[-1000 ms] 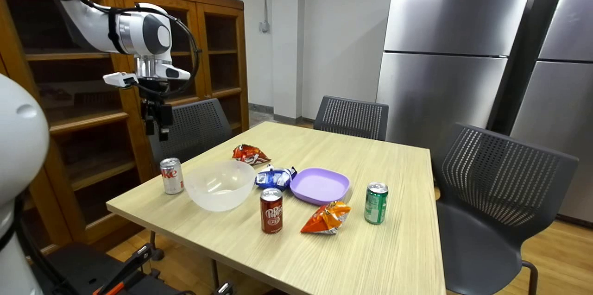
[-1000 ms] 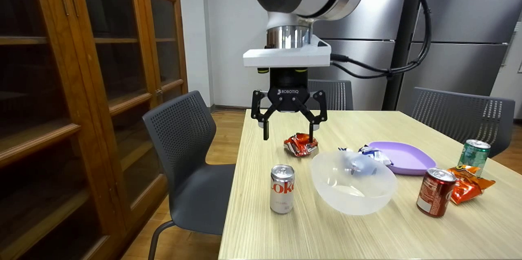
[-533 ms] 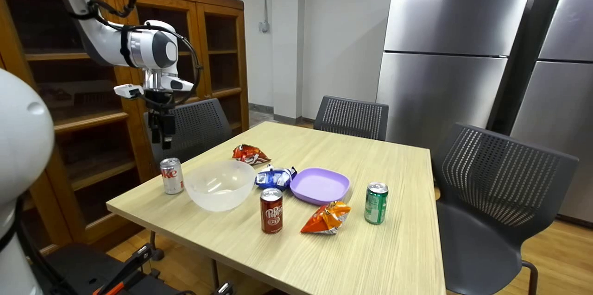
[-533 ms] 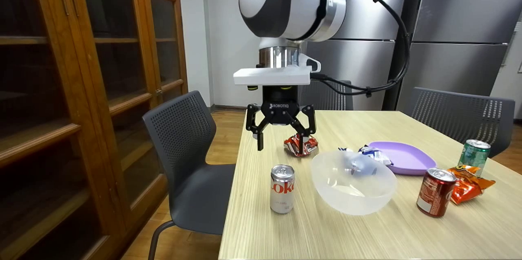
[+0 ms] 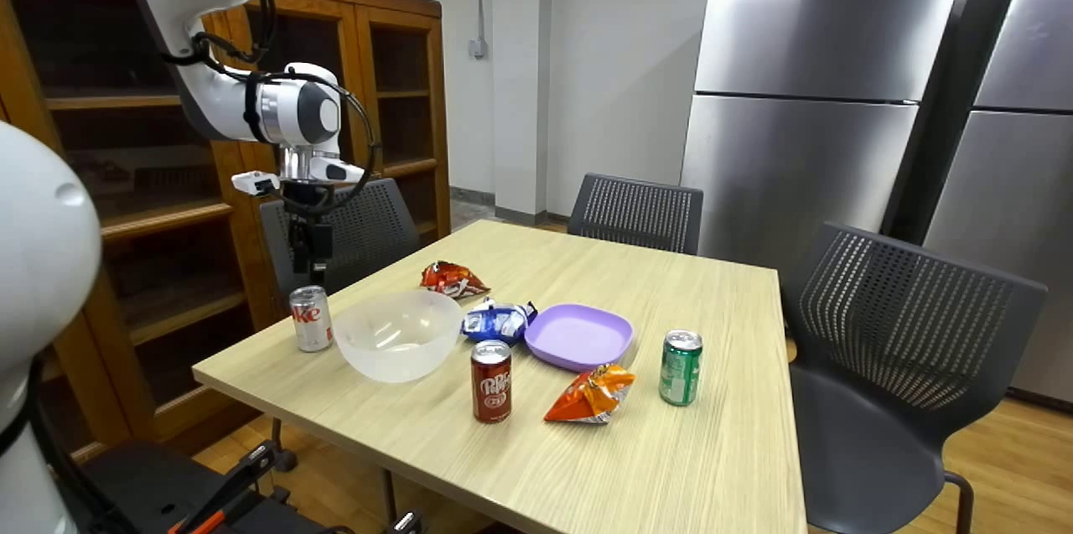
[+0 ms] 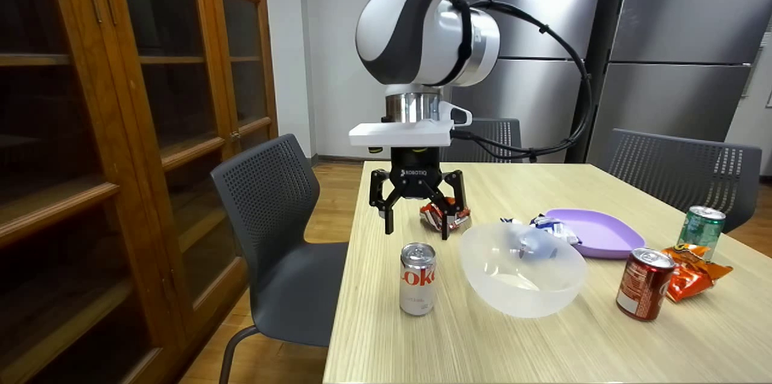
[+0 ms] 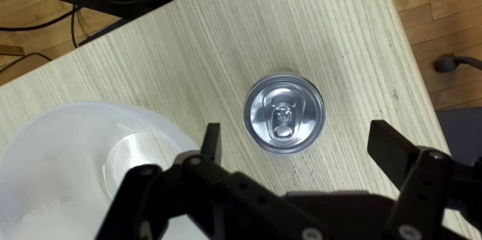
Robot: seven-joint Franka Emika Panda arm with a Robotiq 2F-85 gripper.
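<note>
Both exterior views alone show the silver can's (image 5: 311,318) lettering (image 6: 417,277); the end effector (image 6: 417,235) gapes.

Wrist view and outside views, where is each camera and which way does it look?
An exterior view: sits beside the arm, looking across the table toward the fridges; the arm shows on the picture's left.
An exterior view: sits by a table edge, looking past the Coke can toward the fridges; the arm's end and open gripper show.
Wrist view: sits on the arm's end, looking down at the Coke can and bowl; the gripper's fingers show.
Both exterior views share the fridges and plate.
</note>
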